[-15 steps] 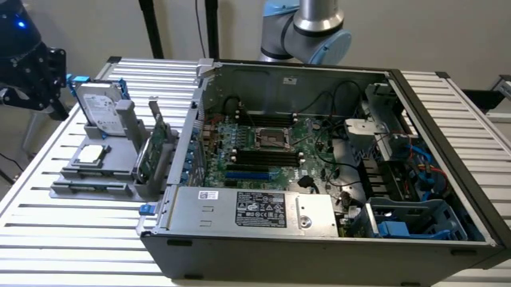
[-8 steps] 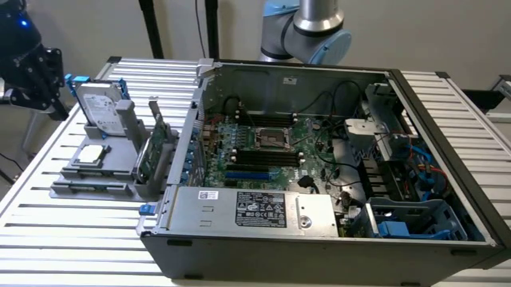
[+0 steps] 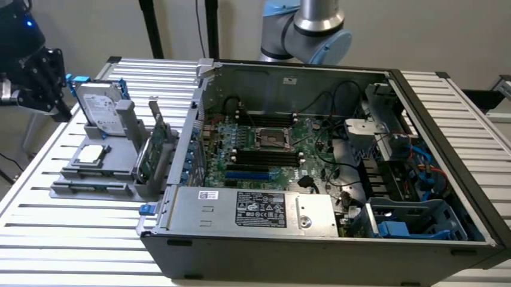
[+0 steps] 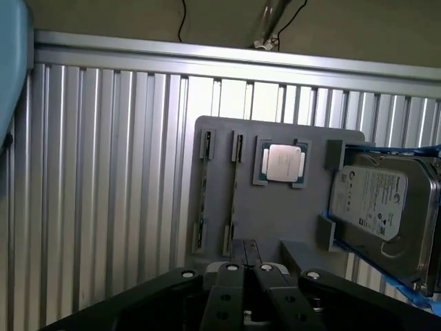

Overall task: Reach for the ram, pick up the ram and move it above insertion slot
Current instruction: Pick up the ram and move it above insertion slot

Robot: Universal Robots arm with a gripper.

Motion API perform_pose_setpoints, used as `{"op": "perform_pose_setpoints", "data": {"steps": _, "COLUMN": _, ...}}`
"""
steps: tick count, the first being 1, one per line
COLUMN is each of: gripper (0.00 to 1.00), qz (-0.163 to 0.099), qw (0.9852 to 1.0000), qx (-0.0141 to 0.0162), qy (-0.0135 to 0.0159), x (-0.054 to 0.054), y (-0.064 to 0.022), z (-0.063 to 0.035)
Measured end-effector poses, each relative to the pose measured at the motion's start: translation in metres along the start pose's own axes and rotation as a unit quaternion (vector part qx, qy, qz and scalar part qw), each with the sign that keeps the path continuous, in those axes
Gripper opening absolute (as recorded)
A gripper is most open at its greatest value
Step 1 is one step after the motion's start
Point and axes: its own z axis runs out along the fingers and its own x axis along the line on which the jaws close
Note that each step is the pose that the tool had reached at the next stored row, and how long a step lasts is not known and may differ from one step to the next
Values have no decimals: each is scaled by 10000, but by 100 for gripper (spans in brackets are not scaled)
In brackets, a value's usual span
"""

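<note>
Ribbed aluminium table [image 4: 103,172] carries grey tray [image 4: 275,214] holding processor [image 4: 283,164], hard drive [image 4: 375,203], perhaps ram [image 4: 232,189]; fingers [image 4: 238,252] pinched together.

Exterior view looks down obliquely on case [image 3: 264,242] and gray holder [image 3: 92,186]; wrist view faces that holder [image 4: 275,214] closely.

Closed claw [image 4: 244,248] over grey holder [image 4: 275,214], silver processor [image 4: 284,163] and hard drive [image 4: 379,203] on it, ribbed metal table [image 4: 103,179]

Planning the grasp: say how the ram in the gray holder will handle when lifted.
The ram looks thin and flat, so likely stiff and light. Seated in a slot of the gray holder, it may bind if pulled askew.
</note>
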Motion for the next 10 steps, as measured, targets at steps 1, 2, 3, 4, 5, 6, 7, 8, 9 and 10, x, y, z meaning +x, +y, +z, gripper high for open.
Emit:
{"op": "perform_pose_setpoints", "data": {"steps": 1, "gripper": 18, "qz": 0, "qw": 10000, "qx": -1, "qy": -10, "x": 19, "y": -5, "z": -1}}
{"op": "perform_pose_setpoints", "data": {"steps": 2, "gripper": 24, "qz": 0, "qw": 10000, "qx": -1, "qy": -21, "x": 40, "y": -5, "z": 1}}
{"op": "perform_pose_setpoints", "data": {"steps": 3, "gripper": 24, "qz": 1, "qw": 10000, "qx": 0, "qy": -29, "x": 63, "y": -4, "z": 6}}
{"op": "perform_pose_setpoints", "data": {"steps": 4, "gripper": 30, "qz": 3, "qw": 10000, "qx": 1, "qy": -36, "x": 85, "y": -2, "z": 18}}
{"op": "perform_pose_setpoints", "data": {"steps": 5, "gripper": 30, "qz": 5, "qw": 10000, "qx": 2, "qy": -38, "x": 102, "y": -1, "z": 37}}
{"op": "perform_pose_setpoints", "data": {"steps": 6, "gripper": 42, "qz": 8, "qw": 10000, "qx": 2, "qy": -38, "x": 115, "y": 0, "z": 54}}
{"op": "perform_pose_setpoints", "data": {"steps": 7, "gripper": 42, "qz": 11, "qw": 10000, "qx": 2, "qy": -39, "x": 125, "y": 1, "z": 72}}
{"op": "perform_pose_setpoints", "data": {"steps": 8, "gripper": 42, "qz": 15, "qw": 10000, "qx": 2, "qy": -39, "x": 133, "y": 2, "z": 90}}
{"op": "perform_pose_setpoints", "data": {"steps": 9, "gripper": 48, "qz": 20, "qw": 10000, "qx": 2, "qy": -38, "x": 143, "y": 3, "z": 107}}
{"op": "perform_pose_setpoints", "data": {"steps": 10, "gripper": 48, "qz": 25, "qw": 10000, "qx": 2, "qy": -38, "x": 152, "y": 3, "z": 124}}
